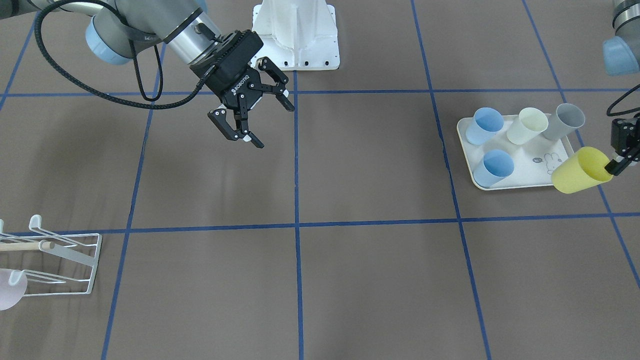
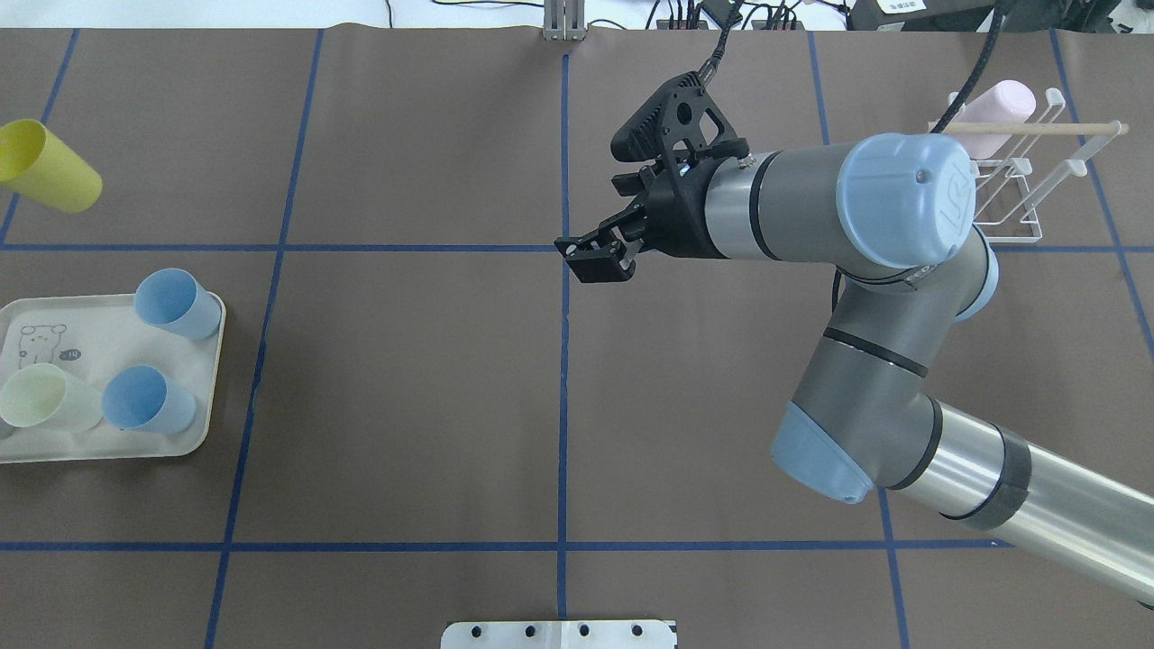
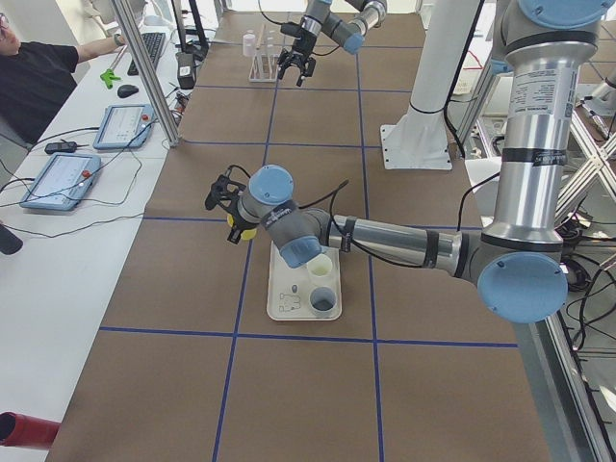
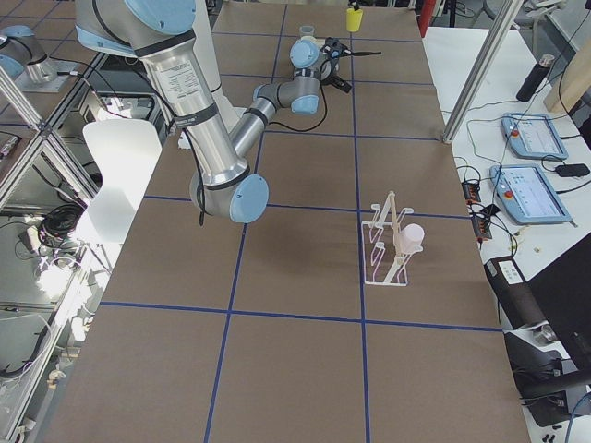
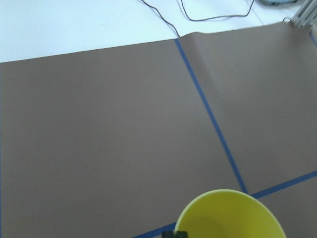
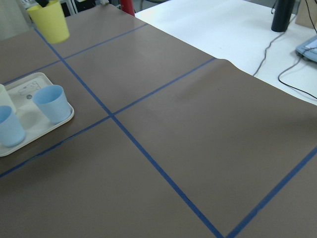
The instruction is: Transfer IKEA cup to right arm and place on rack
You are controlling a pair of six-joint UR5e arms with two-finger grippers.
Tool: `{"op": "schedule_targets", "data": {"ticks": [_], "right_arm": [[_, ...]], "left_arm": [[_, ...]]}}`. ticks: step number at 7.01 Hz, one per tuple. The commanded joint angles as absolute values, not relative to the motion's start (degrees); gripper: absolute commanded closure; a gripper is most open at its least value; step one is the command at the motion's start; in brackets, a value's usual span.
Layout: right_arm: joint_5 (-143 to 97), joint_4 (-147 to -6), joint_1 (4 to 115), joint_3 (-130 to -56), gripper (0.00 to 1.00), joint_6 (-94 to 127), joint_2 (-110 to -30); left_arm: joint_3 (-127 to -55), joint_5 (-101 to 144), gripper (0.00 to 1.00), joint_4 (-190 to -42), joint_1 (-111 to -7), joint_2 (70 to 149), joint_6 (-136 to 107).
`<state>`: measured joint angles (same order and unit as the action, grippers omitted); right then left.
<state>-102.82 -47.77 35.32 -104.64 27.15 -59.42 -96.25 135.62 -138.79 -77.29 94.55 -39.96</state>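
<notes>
Yellow cup held tilted, just beside tray.
Left gripper pinches its rim; right gripper hangs spread, well apart.

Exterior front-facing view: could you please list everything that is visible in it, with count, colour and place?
table cover: one, brown, with a grid of blue tape lines
tray: one, cream with a rabbit print, at the view's right
blue cups: two, light blue, on the tray
cream cup: one, pale cream, on the tray between a blue cup and the grey cup
grey cup: one, grey, at the tray's far corner
yellow cup: one, yellow, tilted, held in the air at the tray's corner
rack: one, white wire, lower left edge
wooden rod: one, light wood, through the rack
pink cup: one, pale pink, on the rack, partly cut off
base plate: one, white, top centre
right tool: black, open, empty, above the table
left tool: black, shut on the yellow cup's rim
</notes>
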Motion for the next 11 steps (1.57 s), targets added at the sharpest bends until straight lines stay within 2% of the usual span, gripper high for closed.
{"op": "schedule_targets", "data": {"ticks": [1, 2, 4, 6, 8, 11], "right_arm": [[-102.92, -39.32, 33.32, -103.97, 0.01, 22.52, -60.38], [-102.75, -35.81, 32.35, -103.97, 0.01, 22.50, -60.90], [-101.61, -32.96, 31.55, -104.06, 0.02, 22.15, -61.35], [-97.48, -32.96, 30.77, -104.15, 0.02, 22.15, -61.35], [-97.38, -32.96, 29.80, -104.33, 0.02, 22.15, -61.17], [-97.38, -32.96, 29.62, -104.77, 0.02, 21.71, -60.82]], "left_arm": [[-101.66, 143.58, 1.00, -138.86, -77.26, 101.66, -64.04], [-106.13, 144.48, 1.00, -139.04, -76.21, 104.04, -75.73], [-110.81, 135.07, 1.00, -139.48, -64.58, 111.23, -95.37], [-111.27, 126.41, 1.00, -139.57, -52.87, 114.51, -99.40], [-110.75, 120.45, 1.00, -139.40, -47.32, 116.97, -101.33], [-110.39, 119.79, 1.00, -139.22, -45.27, 116.99, -100.64]]}}
